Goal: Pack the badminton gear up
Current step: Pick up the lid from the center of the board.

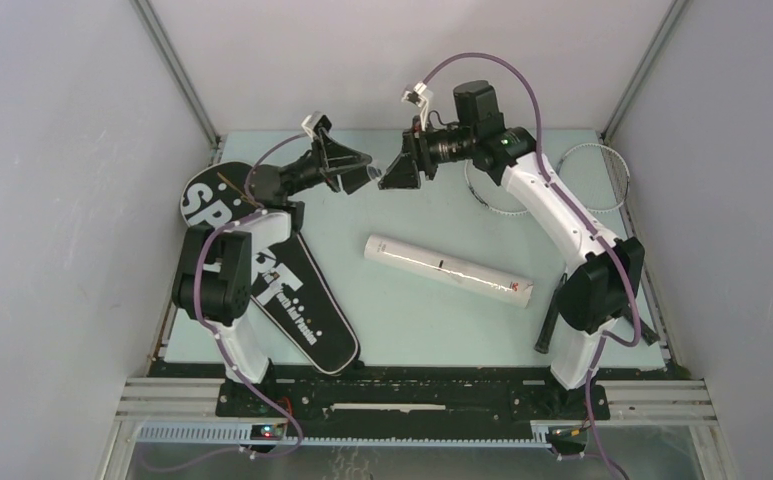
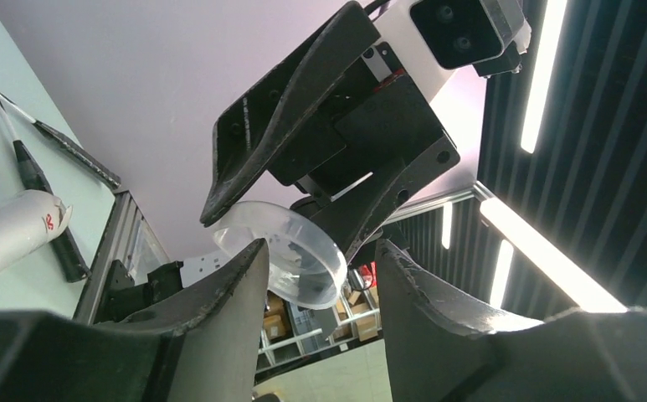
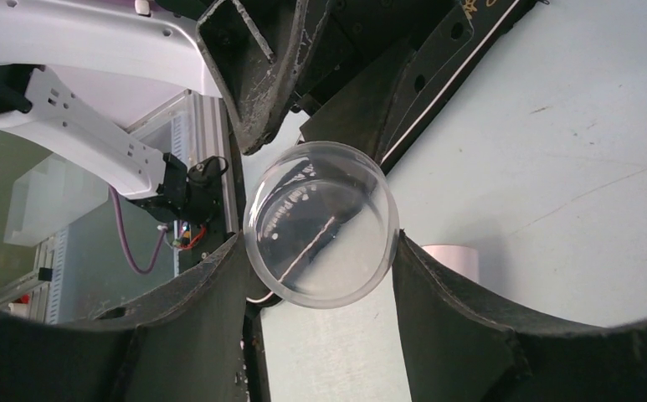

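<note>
My right gripper (image 1: 394,175) is raised over the back of the table and shut on a clear round cap (image 3: 320,222) by its rim. The cap also shows in the left wrist view (image 2: 282,251). My left gripper (image 1: 362,165) faces it, open, with one fingertip (image 2: 249,260) right by the cap's rim. The long white tube (image 1: 449,270) lies in the middle of the table. The black bag lettered "SPORT" (image 1: 287,290) lies at the left under my left arm. Two racquets (image 1: 594,165) lie at the right, partly behind my right arm. No shuttlecocks show.
The racquets' black handles (image 1: 547,320) reach toward the near right edge by my right arm's base. Grey walls close in the table on three sides. An aluminium rail (image 1: 412,400) runs along the near edge.
</note>
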You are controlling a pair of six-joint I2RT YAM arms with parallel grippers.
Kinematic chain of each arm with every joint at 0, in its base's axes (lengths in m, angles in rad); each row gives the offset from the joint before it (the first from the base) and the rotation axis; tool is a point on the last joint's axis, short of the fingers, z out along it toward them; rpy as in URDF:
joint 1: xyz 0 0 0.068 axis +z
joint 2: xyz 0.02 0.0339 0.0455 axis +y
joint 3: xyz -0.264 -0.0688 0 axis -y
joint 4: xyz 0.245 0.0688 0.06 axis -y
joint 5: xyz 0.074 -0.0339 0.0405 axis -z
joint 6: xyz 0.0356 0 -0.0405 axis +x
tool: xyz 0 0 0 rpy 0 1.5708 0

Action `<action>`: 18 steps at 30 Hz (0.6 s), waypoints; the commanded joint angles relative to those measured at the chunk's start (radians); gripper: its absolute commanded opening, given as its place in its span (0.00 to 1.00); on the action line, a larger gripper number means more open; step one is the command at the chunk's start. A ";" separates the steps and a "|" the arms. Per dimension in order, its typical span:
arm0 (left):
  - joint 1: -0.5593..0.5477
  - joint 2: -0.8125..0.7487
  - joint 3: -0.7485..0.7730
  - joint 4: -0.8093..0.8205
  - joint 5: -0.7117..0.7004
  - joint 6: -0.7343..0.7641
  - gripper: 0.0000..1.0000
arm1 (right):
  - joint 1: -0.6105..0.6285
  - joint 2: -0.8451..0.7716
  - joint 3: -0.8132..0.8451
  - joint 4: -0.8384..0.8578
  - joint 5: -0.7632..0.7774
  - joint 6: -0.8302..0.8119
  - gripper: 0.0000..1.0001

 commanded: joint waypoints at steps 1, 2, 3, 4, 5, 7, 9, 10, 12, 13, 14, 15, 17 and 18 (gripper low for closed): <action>-0.015 -0.026 0.038 0.056 -0.017 -0.031 0.53 | -0.009 -0.043 -0.007 0.026 -0.028 0.011 0.57; -0.015 -0.026 0.038 0.057 -0.017 -0.032 0.52 | -0.010 -0.044 -0.010 0.027 -0.028 0.011 0.56; -0.015 -0.026 0.038 0.057 -0.016 -0.032 0.50 | -0.009 -0.046 -0.013 0.030 -0.028 0.011 0.56; -0.015 -0.026 0.037 0.057 -0.017 -0.033 0.48 | -0.009 -0.048 -0.017 0.031 -0.027 0.011 0.56; -0.015 -0.029 0.035 0.057 -0.016 -0.032 0.46 | -0.010 -0.050 -0.021 0.033 -0.026 0.010 0.56; -0.016 -0.033 0.030 0.057 -0.016 -0.032 0.44 | -0.012 -0.052 -0.026 0.036 -0.026 0.009 0.56; -0.017 -0.037 0.023 0.056 -0.015 -0.030 0.41 | -0.015 -0.050 -0.029 0.038 -0.025 0.010 0.55; -0.017 -0.038 0.018 0.056 -0.014 -0.028 0.40 | -0.017 -0.049 -0.030 0.039 -0.025 0.009 0.55; -0.016 -0.041 0.010 0.057 -0.012 -0.026 0.37 | -0.018 -0.047 -0.031 0.040 -0.023 0.009 0.55; -0.015 -0.041 0.008 0.056 -0.012 -0.026 0.35 | -0.018 -0.044 -0.031 0.040 -0.022 0.008 0.55; -0.015 -0.042 0.006 0.056 -0.012 -0.027 0.34 | -0.018 -0.043 -0.032 0.040 -0.022 0.008 0.55; -0.015 -0.044 0.006 0.056 -0.012 -0.026 0.33 | -0.019 -0.042 -0.031 0.040 -0.022 0.008 0.54; -0.015 -0.047 0.006 0.057 -0.012 -0.026 0.28 | -0.019 -0.038 -0.035 0.040 -0.022 0.007 0.54; -0.015 -0.049 0.002 0.057 -0.012 -0.025 0.26 | -0.018 -0.038 -0.035 0.040 -0.022 0.007 0.54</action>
